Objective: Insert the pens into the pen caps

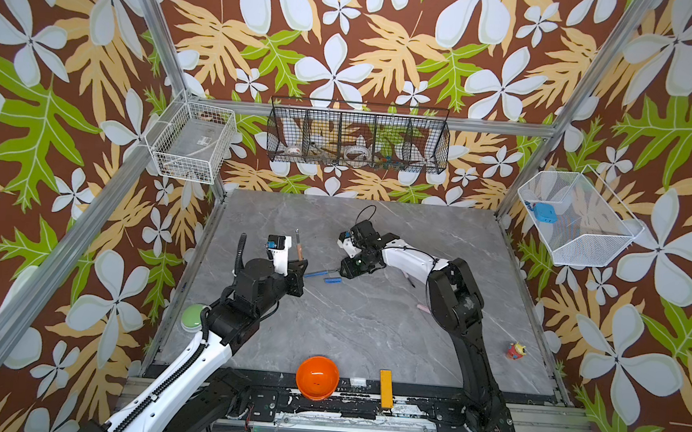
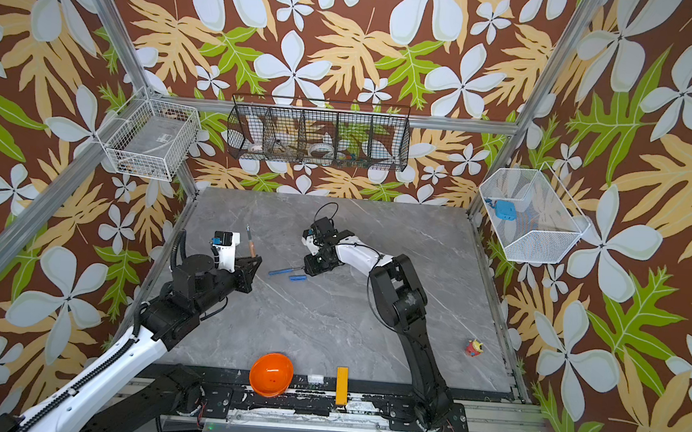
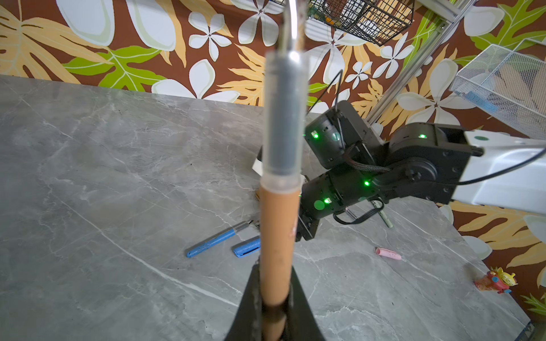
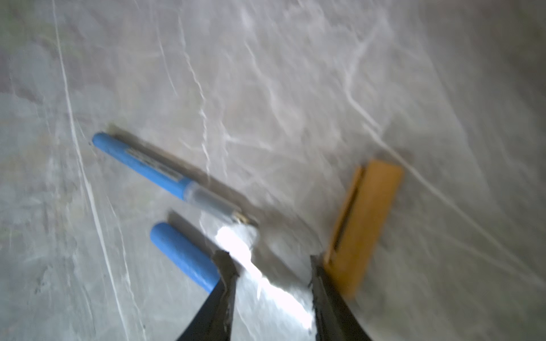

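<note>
Left of centre in both top views, the left fingers are clenched on the brown pen, held upright with its tip up. At centre, the right fingers hang spread and empty just over the tabletop. They sit between the blue cap and the brown cap, near the tip of the blue pen. A pink cap lies apart.
</note>
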`<state>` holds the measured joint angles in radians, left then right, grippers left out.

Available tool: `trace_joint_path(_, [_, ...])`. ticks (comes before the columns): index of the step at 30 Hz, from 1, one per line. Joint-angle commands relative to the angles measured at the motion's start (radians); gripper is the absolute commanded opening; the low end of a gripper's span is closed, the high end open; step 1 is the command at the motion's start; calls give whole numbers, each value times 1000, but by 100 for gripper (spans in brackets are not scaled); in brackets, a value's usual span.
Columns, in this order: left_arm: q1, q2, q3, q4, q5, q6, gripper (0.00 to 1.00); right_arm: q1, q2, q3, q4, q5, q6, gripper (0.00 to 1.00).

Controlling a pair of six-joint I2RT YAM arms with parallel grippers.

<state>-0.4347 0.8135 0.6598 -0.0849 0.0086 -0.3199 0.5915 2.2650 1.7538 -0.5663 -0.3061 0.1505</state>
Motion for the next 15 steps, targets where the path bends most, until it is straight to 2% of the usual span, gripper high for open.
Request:
trace_joint_path(1, [0,-2,-3,25,-1,-3,0,-29,-45,-70,36,22,47,45])
trace_joint_path(4, [1,-3,-5,28,2,-3,0,-59,-43,-83,85,-1,80,46])
trace_joint_path(9, [1,-5,3,22,2,-4,0,-56,-34,-44,122,-109,112,45])
trace_joint_path(15, [1,-5,3,17,-4,0,0,-49,-109,-101,180,-128,140,44])
